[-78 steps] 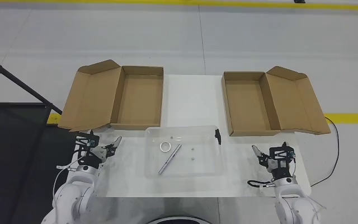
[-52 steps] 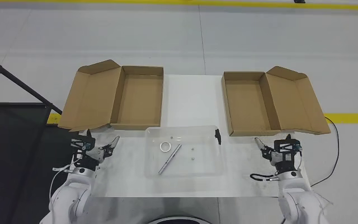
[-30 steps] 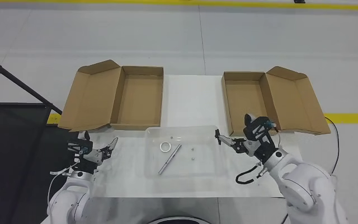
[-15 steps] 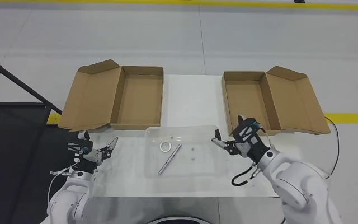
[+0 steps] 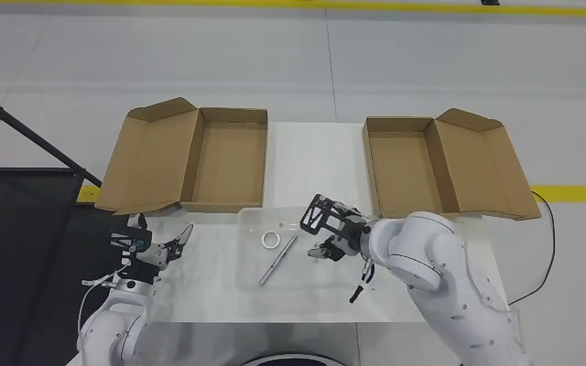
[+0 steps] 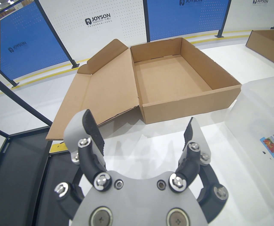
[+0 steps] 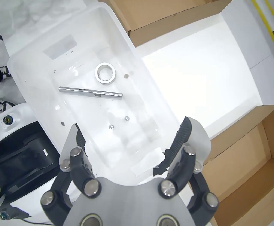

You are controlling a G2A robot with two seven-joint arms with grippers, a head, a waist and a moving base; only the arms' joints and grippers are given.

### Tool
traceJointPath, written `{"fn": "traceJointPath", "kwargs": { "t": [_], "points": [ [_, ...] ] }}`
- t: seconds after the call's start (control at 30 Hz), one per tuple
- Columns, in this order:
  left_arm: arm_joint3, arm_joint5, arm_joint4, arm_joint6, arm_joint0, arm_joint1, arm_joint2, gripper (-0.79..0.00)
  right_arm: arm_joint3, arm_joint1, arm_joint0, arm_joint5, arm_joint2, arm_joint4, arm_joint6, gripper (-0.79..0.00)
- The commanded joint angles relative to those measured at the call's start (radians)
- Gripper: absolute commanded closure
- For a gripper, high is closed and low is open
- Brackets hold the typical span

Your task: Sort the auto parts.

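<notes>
Four loose parts sit in the clear bin (image 5: pixel 348 212) at centre frame, top view: a metal ring (image 5: pixel 271 240), a slim rod (image 5: pixel 277 261) and two small studs (image 7: pixel 127 118), (image 7: pixel 110 127).

- Right gripper (image 7: pixel 130 125): over the bin's right half, jaws spread wide, nothing held.
- Left gripper (image 6: pixel 139 117): lower left of the top view, off the bin, jaws wide, nothing held.
- Left box (image 5: pixel 229 160) and right box (image 5: pixel 403 174) both hold no parts that I can see. Sorting not yet begun, by my judgement.

Key relation: ring and rod lie left of the right gripper in the top view, studs nearest it. The right arm is much the nearer; the left is well apart. The rod's long axis runs diagonally, lower left to upper right. In the right wrist view it lies almost parallel to the line between the fingertips. A grasp across the rod would likely need a wrist turn first.

Print: lettering with a logo on the white panel (image 6: pixel 98 19), not transcribed. Pale label (image 7: pixel 60 47) on the bin, illegible. Small coloured sticker (image 6: pixel 267 143), too small to read.
</notes>
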Motion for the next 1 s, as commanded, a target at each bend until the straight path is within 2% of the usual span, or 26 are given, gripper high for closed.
{"fn": "traceJointPath", "kwargs": {
  "t": [0.0,0.27,0.5,0.63,0.67,0.73,0.8,0.87,0.97],
  "points": [
    [0.000,0.000,0.000,0.000,0.000,0.000,0.000,-0.785,-0.002,0.000,-0.003,-0.001,0.002,-0.001,-0.003,-0.785],
    [0.000,0.000,0.000,0.000,0.000,0.000,0.000,-0.785,0.001,0.000,-0.006,-0.003,-0.003,-0.005,-0.006,-0.785],
    [0.000,0.000,0.000,0.000,0.000,0.000,0.000,-0.785,0.079,-0.024,0.032,0.057,-0.119,-0.057,-0.085,-0.785],
    [0.000,0.000,0.000,0.000,0.000,0.000,0.000,-0.785,0.121,-0.035,0.058,0.088,-0.163,-0.080,-0.066,-0.785],
    [0.000,0.000,0.000,0.000,0.000,0.000,0.000,-0.785,0.132,-0.037,0.062,0.100,-0.170,-0.084,-0.055,-0.751],
    [0.000,0.000,0.000,0.000,0.000,0.000,0.000,-0.785,0.152,-0.041,0.069,0.113,-0.182,-0.079,-0.042,-0.542],
    [0.000,0.000,0.000,0.000,0.000,0.000,0.000,-0.785,0.171,-0.044,0.073,0.128,-0.192,-0.086,-0.028,-0.437],
    [0.000,0.000,0.000,0.000,0.000,0.000,0.000,-0.785,0.186,-0.046,0.076,0.140,-0.204,-0.103,-0.014,-0.376],
    [0.000,0.000,0.000,0.000,0.000,0.000,0.000,-0.785,0.202,-0.052,0.081,0.171,-0.226,-0.132,0.011,-0.363]
  ]
}}
